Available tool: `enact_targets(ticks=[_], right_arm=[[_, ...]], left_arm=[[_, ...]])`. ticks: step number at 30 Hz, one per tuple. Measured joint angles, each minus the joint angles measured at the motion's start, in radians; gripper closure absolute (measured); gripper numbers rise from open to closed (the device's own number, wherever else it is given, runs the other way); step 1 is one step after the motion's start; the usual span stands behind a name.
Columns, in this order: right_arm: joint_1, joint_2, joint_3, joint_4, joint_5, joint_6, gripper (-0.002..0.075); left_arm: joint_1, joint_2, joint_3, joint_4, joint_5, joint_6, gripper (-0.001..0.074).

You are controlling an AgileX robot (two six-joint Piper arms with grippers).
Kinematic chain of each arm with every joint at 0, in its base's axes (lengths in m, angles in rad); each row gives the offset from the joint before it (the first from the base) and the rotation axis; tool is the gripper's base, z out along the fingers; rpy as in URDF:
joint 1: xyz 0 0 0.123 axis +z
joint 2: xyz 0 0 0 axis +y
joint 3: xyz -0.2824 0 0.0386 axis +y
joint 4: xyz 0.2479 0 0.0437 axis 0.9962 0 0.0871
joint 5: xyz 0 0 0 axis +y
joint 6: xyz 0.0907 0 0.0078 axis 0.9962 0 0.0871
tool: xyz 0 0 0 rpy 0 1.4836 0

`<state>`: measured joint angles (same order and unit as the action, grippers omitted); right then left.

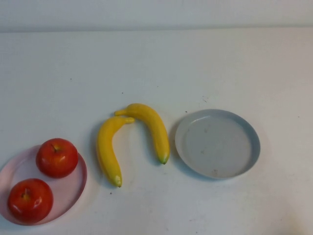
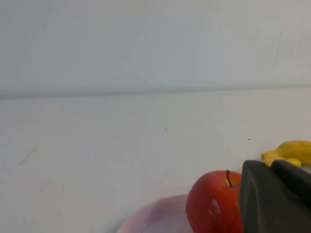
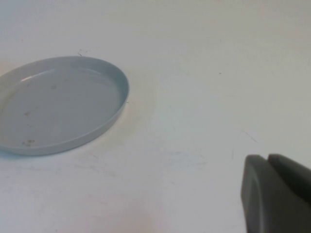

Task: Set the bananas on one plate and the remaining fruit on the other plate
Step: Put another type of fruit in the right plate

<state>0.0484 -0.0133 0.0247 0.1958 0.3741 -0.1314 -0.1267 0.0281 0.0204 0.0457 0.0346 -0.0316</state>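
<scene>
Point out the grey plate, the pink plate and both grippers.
Grey plate (image 1: 217, 143): high view, bare centre.
Pink plate (image 1: 73, 185): high view, bare part beside the apples.
Left gripper (image 2: 272, 167): left wrist view, shut fingertips.
Right gripper (image 3: 268, 159): right wrist view, shut fingertips.

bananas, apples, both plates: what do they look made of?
Bananas: likely plastic, uniformly glossy yellow. Apples: probably plastic too, hard shine. Grey-blue plate: matte plastic or melamine, speckled. Pink plate: smooth, slightly glossy, possibly plastic.

Two bananas (image 1: 133, 142) are lying on the table, two apples (image 1: 44, 178) are sitting on one pink plate (image 1: 73, 188), one grey plate (image 1: 217, 143) is standing beside.
</scene>
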Motion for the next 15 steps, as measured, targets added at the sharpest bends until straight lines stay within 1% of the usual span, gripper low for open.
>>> enact_targets(ticks=[3, 9, 11, 15], right_arm=[[0.0, 0.0, 0.0, 0.0, 0.0, 0.0, 0.0743], [0.0, 0.0, 0.0, 0.0, 0.0, 0.0, 0.0743], [0.0, 0.0, 0.0, 0.0, 0.0, 0.0, 0.0743], [0.0, 0.0, 0.0, 0.0, 0.0, 0.0, 0.0743]], left_arm=[[0.0, -0.035, 0.002, 0.0, 0.072, -0.011, 0.0731], [0.0, -0.037, 0.004, 0.011, 0.299, -0.018, 0.0731], [0.0, -0.037, 0.004, 0.015, 0.334, -0.018, 0.0731], [0.002, -0.037, 0.004, 0.017, 0.341, -0.018, 0.0731]])
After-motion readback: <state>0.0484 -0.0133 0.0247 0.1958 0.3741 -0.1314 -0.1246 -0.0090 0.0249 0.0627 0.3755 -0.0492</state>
